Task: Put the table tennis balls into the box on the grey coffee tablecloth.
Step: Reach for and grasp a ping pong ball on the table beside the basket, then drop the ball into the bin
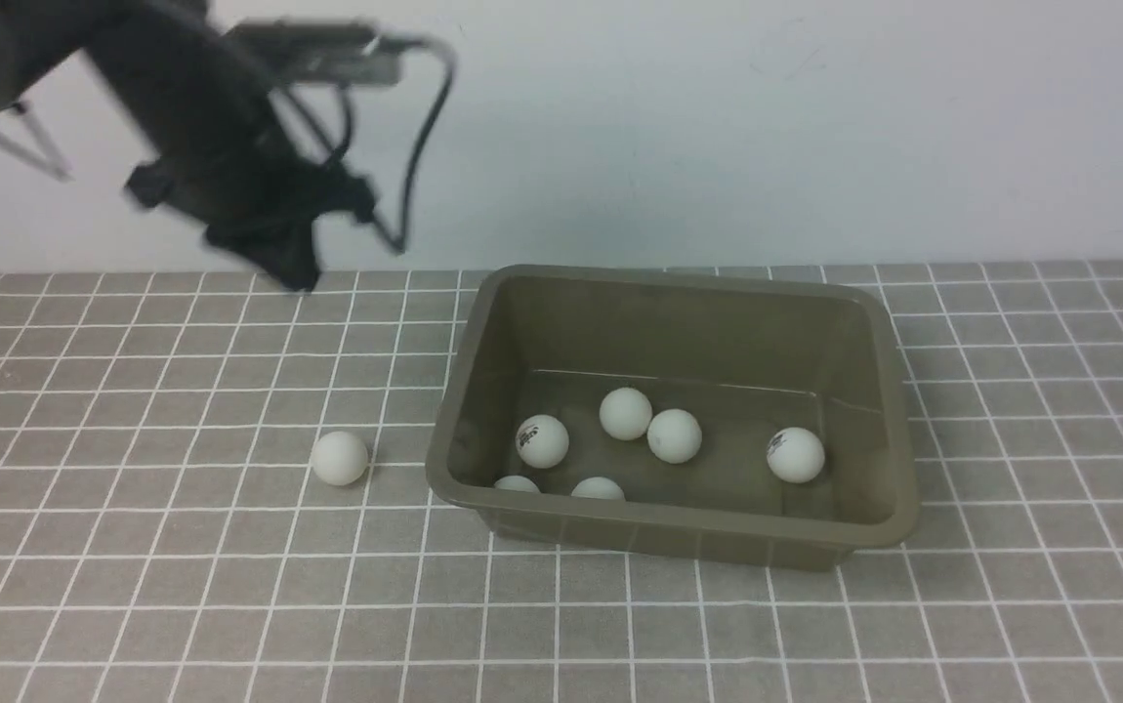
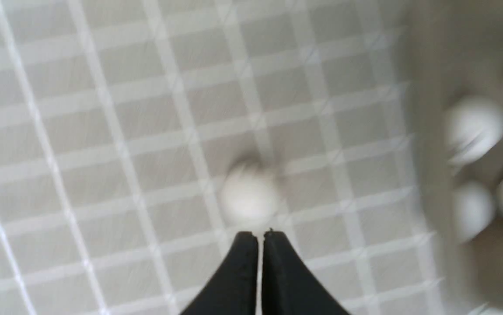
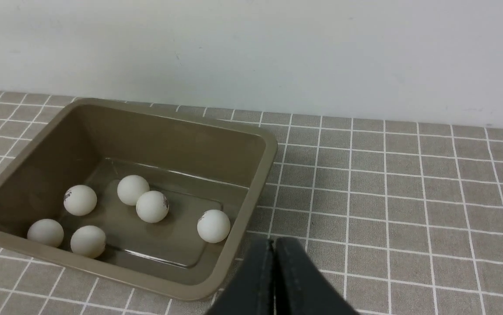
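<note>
Both pairs are pressed together, empty: the left fingers [image 2: 238, 271] must spread, then straddle the last ball [image 1: 339, 458] at the box's [image 1: 679, 517] nine o'clock, seemingly centred beneath; the right fingers [image 3: 256, 280] idle.

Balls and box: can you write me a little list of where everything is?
balls in box: six
loose ball: one, on the cloth, left of the box, not touching it
left gripper: shut, empty, raised above the cloth
right gripper: shut, empty
</note>
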`<state>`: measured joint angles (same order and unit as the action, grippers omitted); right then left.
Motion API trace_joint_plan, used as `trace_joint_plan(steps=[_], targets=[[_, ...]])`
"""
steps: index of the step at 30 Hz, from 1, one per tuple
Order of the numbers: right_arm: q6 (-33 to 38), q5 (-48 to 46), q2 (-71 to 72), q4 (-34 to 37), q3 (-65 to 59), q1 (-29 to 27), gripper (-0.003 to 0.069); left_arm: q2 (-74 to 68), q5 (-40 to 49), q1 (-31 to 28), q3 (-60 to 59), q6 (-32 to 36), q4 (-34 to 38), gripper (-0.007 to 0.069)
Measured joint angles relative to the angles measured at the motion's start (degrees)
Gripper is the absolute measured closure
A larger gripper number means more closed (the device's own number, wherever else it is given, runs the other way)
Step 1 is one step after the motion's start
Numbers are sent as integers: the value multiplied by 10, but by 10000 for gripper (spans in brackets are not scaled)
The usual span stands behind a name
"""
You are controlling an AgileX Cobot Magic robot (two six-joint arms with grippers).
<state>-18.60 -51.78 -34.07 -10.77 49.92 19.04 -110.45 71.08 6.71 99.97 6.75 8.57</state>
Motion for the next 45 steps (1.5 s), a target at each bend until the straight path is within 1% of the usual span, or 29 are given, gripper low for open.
trace_joint_plan(steps=[2,3,4,5,8,11,12,13,16,17,19,21,22,25,27,29,30,32,34,35,37,38,39,40,41,43,44,45], targets=[[0,5,0,0,0,0,666,-4,0,-8,-33,27,8,618],[0,8,0,0,0,0,666,-10,-1,-11,-49,49,19,596],[0,9,0,0,0,0,666,-10,-1,-11,-49,49,19,596],[0,14,0,0,0,0,666,-24,-4,-10,-60,75,37,541],[0,16,0,0,0,0,666,-42,-29,-3,-61,94,46,439],[-1,17,0,0,0,0,666,-69,-71,6,-61,111,47,261],[-2,18,0,0,0,0,666,-76,-76,6,-61,113,47,228],[-3,19,0,0,0,0,666,-86,-84,8,-61,114,47,178],[-11,20,0,0,0,0,666,-114,-91,11,-61,112,33,78],[-14,20,0,1,0,0,666,-122,-92,11,-61,108,26,71],[-20,20,0,1,0,0,666,-131,-90,11,-61,100,16,92],[-24,21,0,0,0,0,666,-142,-76,11,-58,86,-9,279],[-24,22,0,0,0,0,666,-142,-64,11,-50,81,-18,292],[-26,17,0,-6,0,0,666,-123,-34,11,-4,60,-29,272],[-28,5,0,-18,0,0,666,-94,-22,13,36,54,-10,272],[-31,-6,0,-28,0,0,666,-58,-22,24,74,57,45,272],[-31,-6,0,-28,0,0,666,-54,-22,25,74,57,45,272],[-40,-10,0,-32,0,0,666,-32,-22,51,96,72,114,272],[-51,-10,0,-33,0,0,666,-25,-31,87,100,87,145,272],[-54,-10,0,-33,0,0,666,-29,-44,108,100,92,143,272],[-57,-10,0,-33,0,0,666,-48,-62,144,100,89,115,272],[-57,-10,0,-33,0,0,666,-50,-67,148,100,87,111,272],[-58,-10,0,-33,0,0,666,-75,-82,173,100,58,75,260],[-58,-10,0,-33,0,0,666,-87,-90,185,100,35,55,224],[-58,-10,0,-34,0,0,666,-90,-91,187,100,31,51,216],[-60,-11,1,-37,0,0,666,-105,-91,204,102,-12,11,120],[-66,-16,5,-40,0,0,666,-109,-81,212,118,-42,-26,66],[-69,-21,12,-41,0,0,666,-108,-71,212,126,-49,-38,57]])
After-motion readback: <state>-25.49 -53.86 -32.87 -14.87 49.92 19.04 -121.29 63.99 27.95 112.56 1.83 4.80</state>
